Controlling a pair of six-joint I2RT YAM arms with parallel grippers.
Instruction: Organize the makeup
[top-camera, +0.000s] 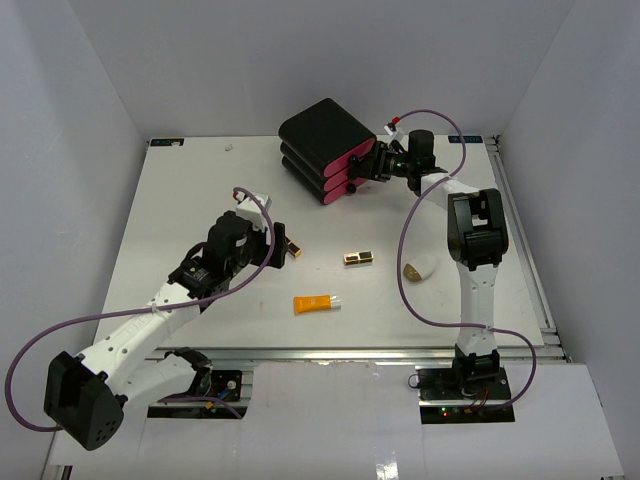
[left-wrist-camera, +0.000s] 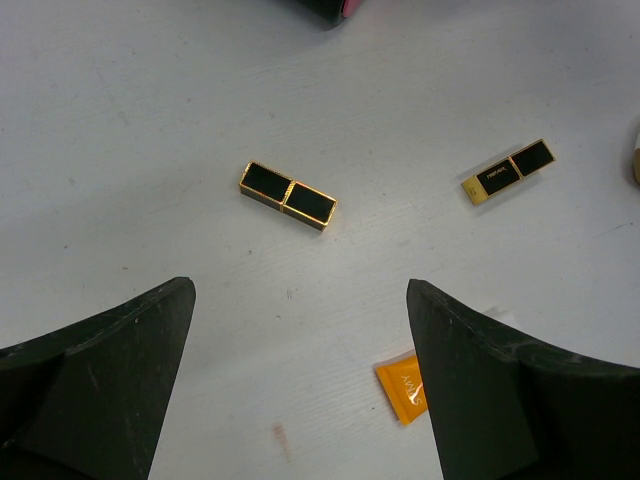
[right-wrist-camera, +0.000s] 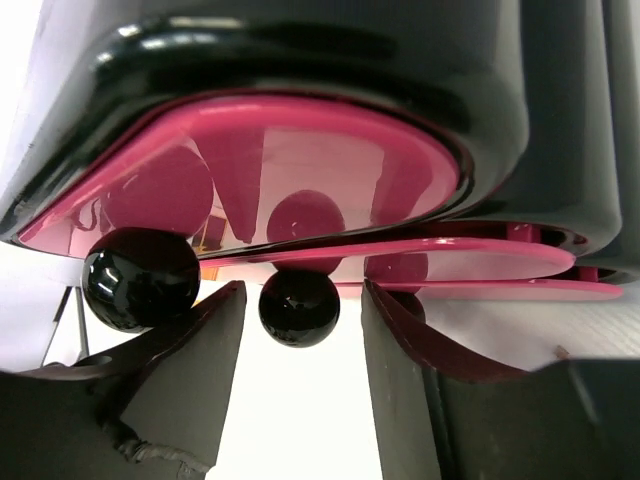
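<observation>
Two black-and-gold lipstick tubes lie on the table: one (top-camera: 295, 248) (left-wrist-camera: 288, 196) just ahead of my left gripper (top-camera: 272, 238) (left-wrist-camera: 300, 290), the other (top-camera: 359, 258) (left-wrist-camera: 509, 171) further right. My left gripper hovers wide open and holds nothing. The orange tube with white cap (top-camera: 316, 303) (left-wrist-camera: 402, 385) lies near the front, partly behind my left gripper's right finger. The white-and-brown egg-shaped piece (top-camera: 420, 267) rests beside the right arm. My right gripper (top-camera: 372, 168) (right-wrist-camera: 303, 300) is at the drawer box, open, its fingers either side of a black round knob (right-wrist-camera: 298, 307) with small gaps. The tan bottle is out of view.
The black three-drawer box with pink fronts (top-camera: 325, 150) (right-wrist-camera: 300, 170) stands at the back centre, tilted, with a second knob (right-wrist-camera: 140, 278) to the left of my right fingers. White walls enclose the table (top-camera: 200, 200) on three sides.
</observation>
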